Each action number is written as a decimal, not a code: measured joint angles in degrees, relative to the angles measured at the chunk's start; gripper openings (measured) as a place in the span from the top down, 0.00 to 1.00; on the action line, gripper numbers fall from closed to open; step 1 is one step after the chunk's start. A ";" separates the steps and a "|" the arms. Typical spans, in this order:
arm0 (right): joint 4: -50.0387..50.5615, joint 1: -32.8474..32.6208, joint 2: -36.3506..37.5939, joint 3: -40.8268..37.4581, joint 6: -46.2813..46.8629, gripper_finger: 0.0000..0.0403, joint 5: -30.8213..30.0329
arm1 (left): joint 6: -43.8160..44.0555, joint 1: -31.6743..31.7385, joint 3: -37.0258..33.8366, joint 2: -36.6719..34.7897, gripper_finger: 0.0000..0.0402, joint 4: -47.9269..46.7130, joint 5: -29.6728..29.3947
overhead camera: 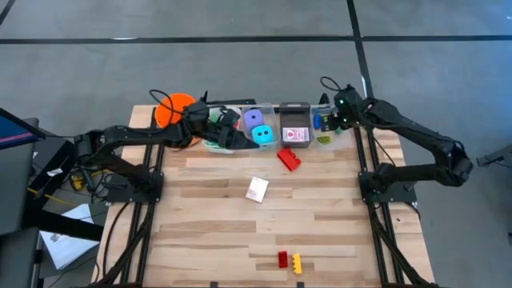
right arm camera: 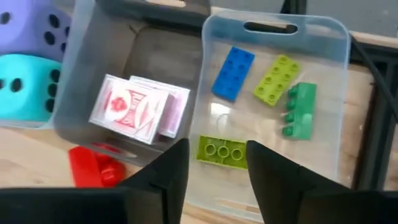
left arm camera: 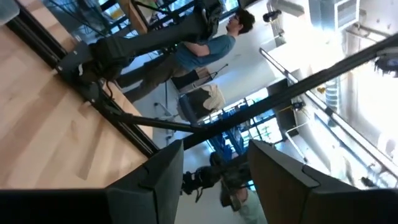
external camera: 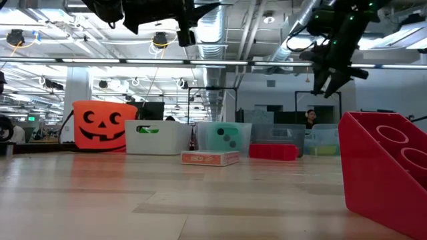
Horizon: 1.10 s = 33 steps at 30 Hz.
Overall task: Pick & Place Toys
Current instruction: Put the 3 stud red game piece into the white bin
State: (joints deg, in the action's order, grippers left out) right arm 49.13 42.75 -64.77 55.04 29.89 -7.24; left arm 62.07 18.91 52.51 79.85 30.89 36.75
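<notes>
My right gripper [right arm camera: 217,148] is open and empty above the clear brick bin [right arm camera: 339,93], which holds a blue brick [right arm camera: 233,73], two lime bricks [right arm camera: 277,78] and a green brick [right arm camera: 300,110]. In the high view it hangs at the table's far right [overhead camera: 330,122]. My left gripper [left arm camera: 214,152] is open and empty, tipped up toward the room, above the leftmost clear bin [overhead camera: 214,138]. A red brick [overhead camera: 289,158] lies on the table near the bins. A white card [overhead camera: 257,189] lies mid-table. A red brick [overhead camera: 282,258] and a yellow brick [overhead camera: 297,263] lie by the near edge.
An orange pumpkin bucket [overhead camera: 171,109] stands at the far left. A bin with a purple die [overhead camera: 254,118] and a teal die [overhead camera: 262,134] and a bin with red-and-white cards [overhead camera: 295,134] stand in the far row. A person [left arm camera: 205,46] stands beyond the table.
</notes>
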 joint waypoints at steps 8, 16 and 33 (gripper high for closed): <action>-0.16 -11.20 4.93 0.53 -0.87 0.50 4.43 | -14.06 -3.69 0.00 0.00 0.56 -0.01 -0.51; -6.23 -32.93 9.09 0.53 10.19 0.47 1.82 | -45.19 -9.46 0.00 0.00 0.57 -2.88 -10.50; -9.64 -52.49 -7.36 0.51 29.73 0.52 -8.87 | -60.28 -11.86 0.00 0.00 0.39 -20.96 -23.55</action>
State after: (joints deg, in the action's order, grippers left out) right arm 39.49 -9.74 -72.14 55.55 59.62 -16.10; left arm 1.79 7.05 52.51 79.85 9.93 13.21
